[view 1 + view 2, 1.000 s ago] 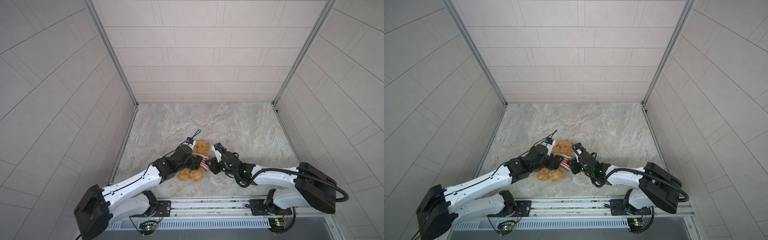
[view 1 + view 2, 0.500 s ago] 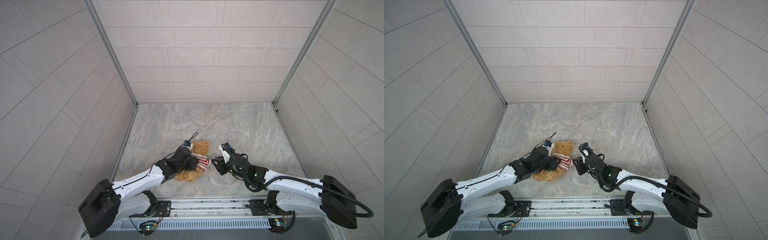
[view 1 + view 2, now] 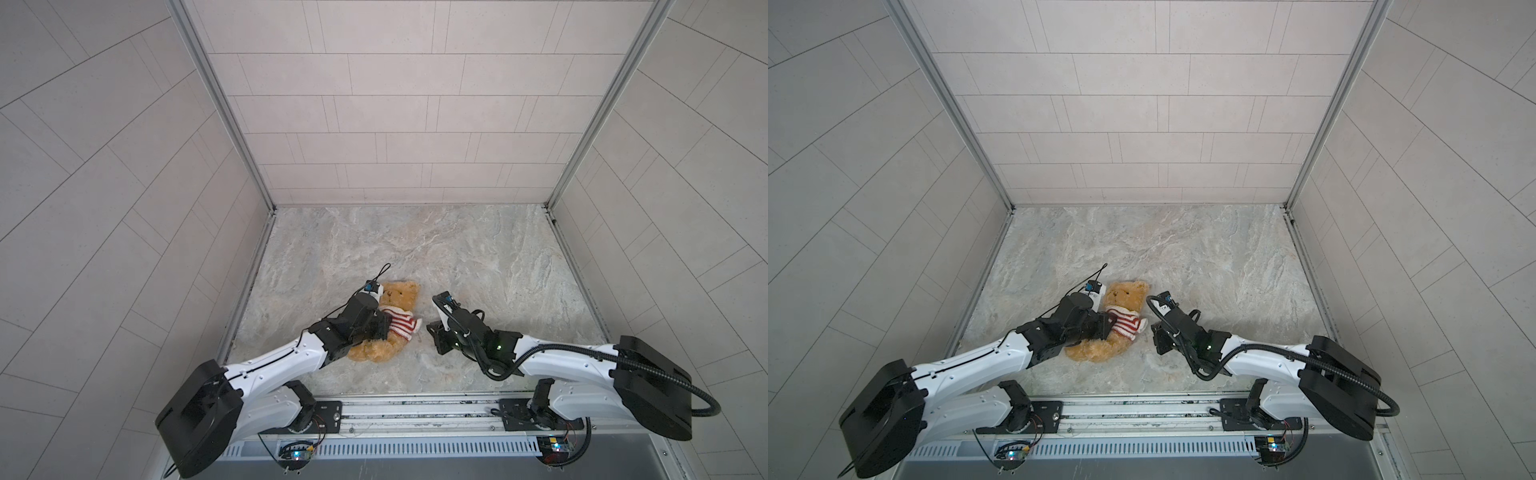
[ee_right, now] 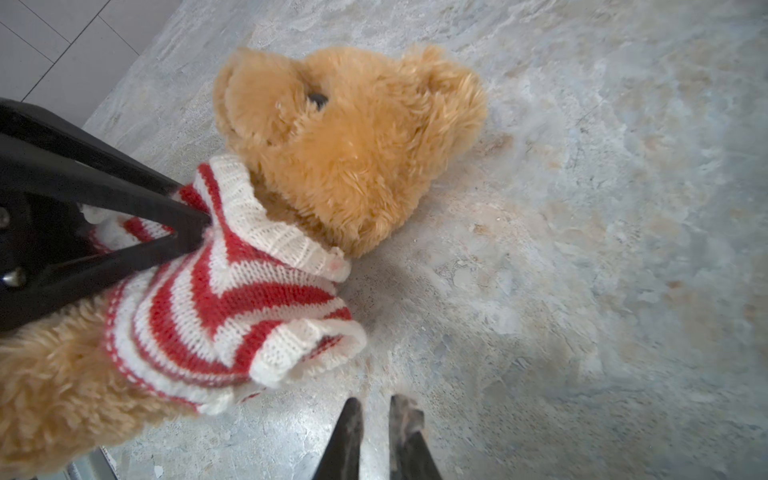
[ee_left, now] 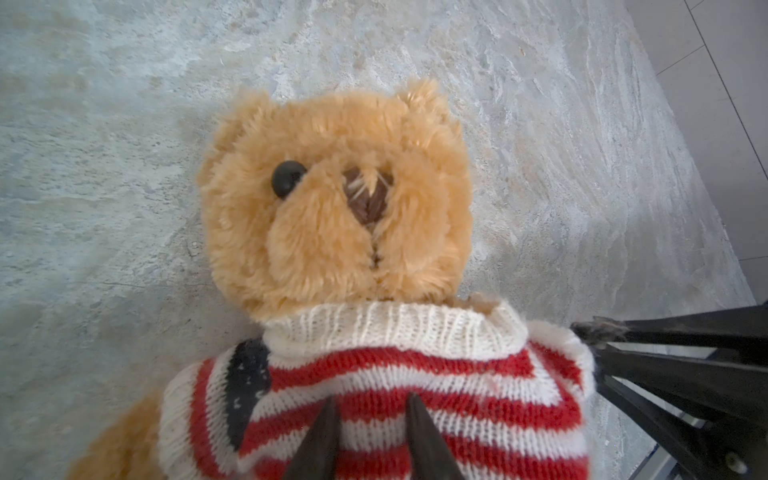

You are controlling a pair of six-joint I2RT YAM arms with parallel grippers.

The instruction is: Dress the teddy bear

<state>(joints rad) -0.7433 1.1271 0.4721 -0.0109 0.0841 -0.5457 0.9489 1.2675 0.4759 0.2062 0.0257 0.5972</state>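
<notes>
A grey, veined stone bench (image 3: pixel 478 257) lies inside a cell of pale tiled walls (image 3: pixel 395 124). At its near edge a metal rail (image 3: pixel 415 409) carries both arm bases. Just beyond it, left of the middle, the teddy bear (image 3: pixel 399 297) lies on its back on the bench, legs toward the rail and head toward the back wall. It wears a red-and-white striped sweater (image 3: pixel 401 326) with the white collar round its neck and the knit over its chest. The left gripper (image 3: pixel 388 326) comes in over the bear's body. In the left wrist view its fingers (image 5: pixel 320 440) stand close together with a narrow strip of stripes showing between them and their tips at the sweater's chest. I cannot tell whether they pinch the knit or only rest on it. The right gripper (image 3: pixel 434 338) is beside the bear on its other side, apart from it. In the right wrist view its fingers (image 4: pixel 345 440) are drawn nearly together, a slit between them, holding nothing, above bare stone near the sweater's white cuff (image 4: pixel 307 349). Farther back the bench runs on to the back wall.
</notes>
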